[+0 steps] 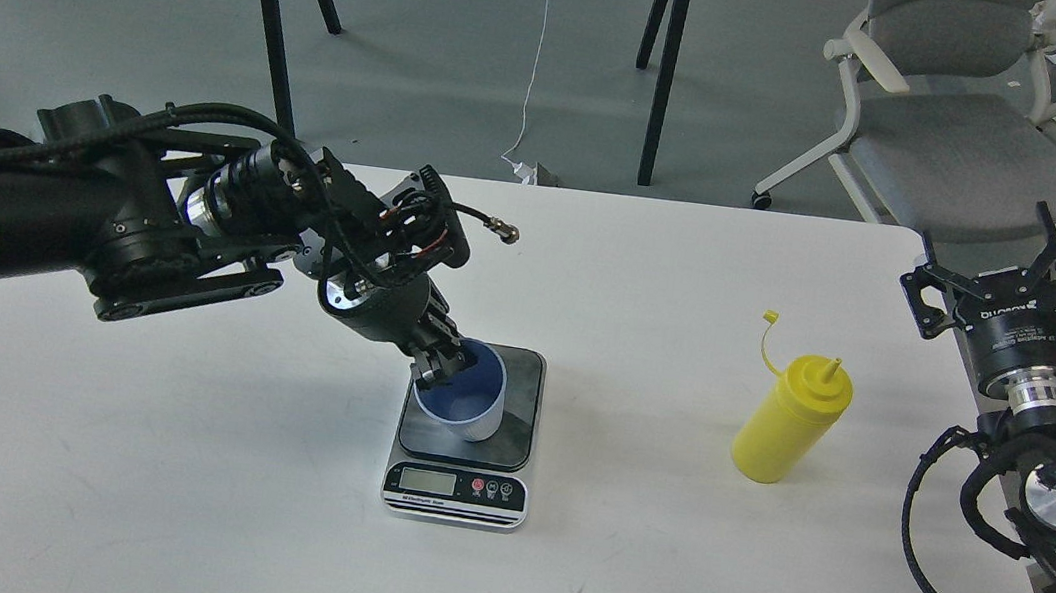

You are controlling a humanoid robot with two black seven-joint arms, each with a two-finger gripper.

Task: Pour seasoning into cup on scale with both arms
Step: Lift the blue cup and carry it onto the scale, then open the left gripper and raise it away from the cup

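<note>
Seasoning bottle [791, 422] stands upright at table [161, 493] right, cap off nozzle, untouched. My left gripper [442, 359] is clamped on the blue cup's [467, 402] rim at its 10 o'clock, cup on scale [469, 430]. My right gripper [1004, 274] hovers at bottle's 2 o'clock, fingers spread, holding nothing.

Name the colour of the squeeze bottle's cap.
Yellow, like the squeeze bottle itself; the cap shows in the head view.

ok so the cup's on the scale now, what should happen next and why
Probably the left gripper should let go of the cup, which sits on the scale, and pull back. The yellow bottle stands untouched, uncapped, with the right gripper open beside it.
</note>
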